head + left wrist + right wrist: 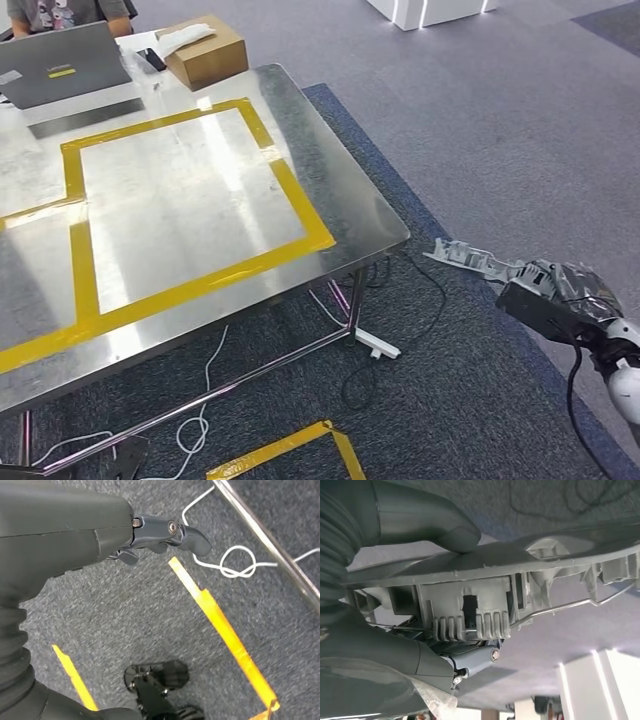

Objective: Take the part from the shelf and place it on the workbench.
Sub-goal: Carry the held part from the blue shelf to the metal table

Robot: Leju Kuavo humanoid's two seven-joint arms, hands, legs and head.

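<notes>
While the grey plastic part [474, 260] is gripped by the right hand [562, 300], it is held out over the carpet [483, 120], close to the workbench [343, 195] and off its right corner. From the right wrist, the part [490, 587] is seen clamped between the thumb and the darker fingers [474, 660]; its far end is cut off at the frame's edge. The left hand [162, 532] is seen hanging above yellow floor tape [222, 625] with nothing held, its fingers loosely curled and mostly hidden behind its grey cover. On the workbench, yellow tape [298, 205] is laid out in a rectangle. A cardboard box [207, 55] and a laptop [64, 65] are seen at the far end, with a person [64, 12] mostly cut off.
</notes>
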